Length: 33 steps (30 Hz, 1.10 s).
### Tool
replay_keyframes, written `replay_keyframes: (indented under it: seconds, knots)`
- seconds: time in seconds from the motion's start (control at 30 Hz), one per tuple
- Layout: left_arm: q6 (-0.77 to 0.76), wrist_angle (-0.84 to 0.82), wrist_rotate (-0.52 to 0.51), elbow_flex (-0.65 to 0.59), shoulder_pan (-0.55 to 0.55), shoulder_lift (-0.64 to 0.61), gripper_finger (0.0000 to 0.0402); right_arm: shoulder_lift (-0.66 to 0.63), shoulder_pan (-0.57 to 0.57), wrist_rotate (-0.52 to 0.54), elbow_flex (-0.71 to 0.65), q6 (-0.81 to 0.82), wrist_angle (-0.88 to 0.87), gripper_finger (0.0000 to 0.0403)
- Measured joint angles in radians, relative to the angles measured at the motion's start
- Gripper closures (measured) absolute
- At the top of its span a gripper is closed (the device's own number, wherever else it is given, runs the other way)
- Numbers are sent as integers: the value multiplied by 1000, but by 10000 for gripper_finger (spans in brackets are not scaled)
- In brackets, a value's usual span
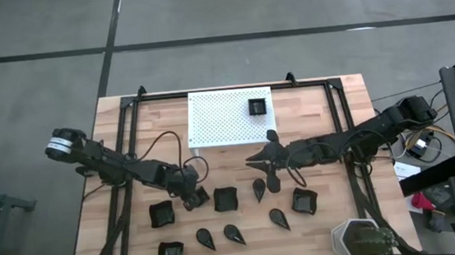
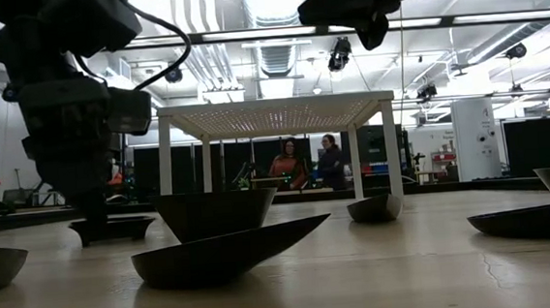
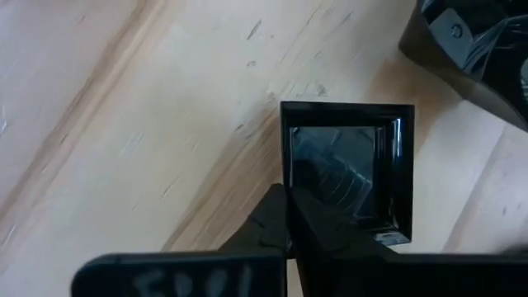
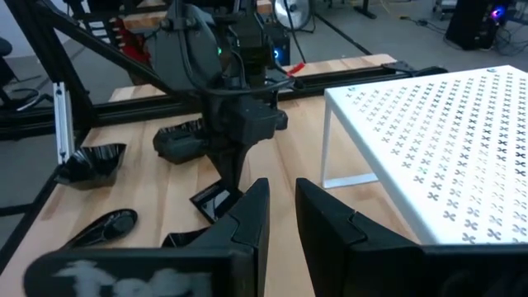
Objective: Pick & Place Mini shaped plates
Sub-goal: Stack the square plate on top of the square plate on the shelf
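Several glossy black mini shaped plates lie on the wooden table: raised-rim squares [image 1: 162,215] [image 1: 225,199] [image 1: 303,202] and teardrops [image 1: 259,190] [image 1: 234,233]. One small square [image 1: 257,106] sits on top of the white perforated stand [image 1: 218,116]. My left gripper [image 1: 192,198] is down at a small square plate [image 3: 346,165], left of the table's middle, and shut on it. My right gripper [image 4: 282,202] hovers right of the middle, above the teardrops. Its fingers stand a little apart with nothing between them. My left gripper pinches one side rim of the small square plate [image 3: 287,177], near a corner. One finger [image 3: 268,227] is outside the rim and the other [image 3: 330,235] is over the plate's hollow. The fingers slant down from above. The plate [image 2: 113,226] lies flat on the table.
A grey-green hexagonal pot [image 1: 361,240] stands at the near right corner. The stand's legs [image 2: 392,156] rise at the table's far middle. Black frame rails [image 1: 124,128] [image 1: 341,109] run along both sides. Two people sit in the room beyond the table.
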Motion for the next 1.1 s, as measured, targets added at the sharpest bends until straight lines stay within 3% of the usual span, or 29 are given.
replay_keyframes:
  seconds: [0.3, 0.83, 0.93, 1.1]
  knots:
    - [0, 15, -10, 5, -1, -39, 401, 0, 0, 0, 0, 0, 0, 346]
    - [21, -12, -111, 5, -3, -264, 401, 0, 0, 0, 0, 25, 0, 346]
    - [38, -13, -176, 5, -4, -301, 401, 0, 0, 0, 0, 46, 0, 346]
    - [85, 25, -398, 5, -16, -350, 401, 0, -1, 1, 0, 86, 0, 346]
